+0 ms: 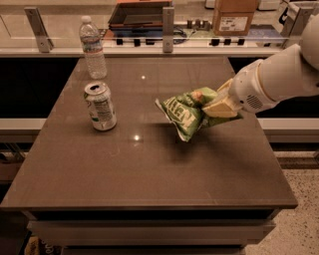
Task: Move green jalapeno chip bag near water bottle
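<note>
The green jalapeno chip bag (185, 113) is crinkly bright green with white lettering. It hangs in the air above the right middle of the brown table (144, 169), casting a shadow below. My gripper (212, 104) is shut on the bag's right end, with the white arm reaching in from the right edge. The water bottle (93, 48), clear with a white cap, stands upright at the table's far left corner, well apart from the bag.
A green-and-white soda can (100, 106) stands upright on the left of the table, in front of the bottle. A counter with a rail, a dark tray (139, 14) and a cardboard box (234, 16) runs behind the table.
</note>
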Controlling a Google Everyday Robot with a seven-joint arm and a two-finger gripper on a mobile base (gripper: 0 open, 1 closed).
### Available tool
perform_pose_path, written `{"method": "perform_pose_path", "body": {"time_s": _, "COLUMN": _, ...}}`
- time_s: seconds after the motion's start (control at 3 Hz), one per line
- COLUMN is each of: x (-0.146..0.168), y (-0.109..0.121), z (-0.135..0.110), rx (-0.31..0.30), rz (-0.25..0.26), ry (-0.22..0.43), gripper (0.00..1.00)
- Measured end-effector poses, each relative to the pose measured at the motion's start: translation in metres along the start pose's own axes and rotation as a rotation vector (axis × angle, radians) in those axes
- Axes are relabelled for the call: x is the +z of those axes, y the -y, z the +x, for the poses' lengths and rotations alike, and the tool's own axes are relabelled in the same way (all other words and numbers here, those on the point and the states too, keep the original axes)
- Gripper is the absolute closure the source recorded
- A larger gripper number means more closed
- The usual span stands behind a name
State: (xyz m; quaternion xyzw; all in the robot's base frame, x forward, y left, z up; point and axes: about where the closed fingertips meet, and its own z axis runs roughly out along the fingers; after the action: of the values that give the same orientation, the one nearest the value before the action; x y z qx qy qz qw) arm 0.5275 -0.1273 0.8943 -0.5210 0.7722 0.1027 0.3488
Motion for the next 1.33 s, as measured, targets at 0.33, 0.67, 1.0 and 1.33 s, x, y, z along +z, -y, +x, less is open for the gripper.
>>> {"method": "perform_pose_path", "body": {"time_s": 0.33, "x": -0.013, "y": 0.033, "z": -0.007, "rx": -0.005, "rz": 0.055, "ry": -0.015, "gripper": 1.0}}
{"method": "perform_pose_path", "body": {"time_s": 0.67, "x": -0.02, "y": 0.07, "z": -0.026, "rx": -0.04, "rz": 0.088, "ry": -0.025, "gripper": 1.0}}
{"method": "perform_pose_path", "body": {"time_s": 1.0, "x": -0.017, "y": 0.114, "z": -0.051, "rx": -0.095, "rz": 0.108, "ry": -0.012, "gripper": 1.0}}
{"method": "perform_pose_path", "body": {"time_s": 1.33, "x": -0.008, "y": 0.14, "z": -0.067, "rx": -0.149, "rz": 0.11, "ry": 0.025, "gripper": 1.0}}
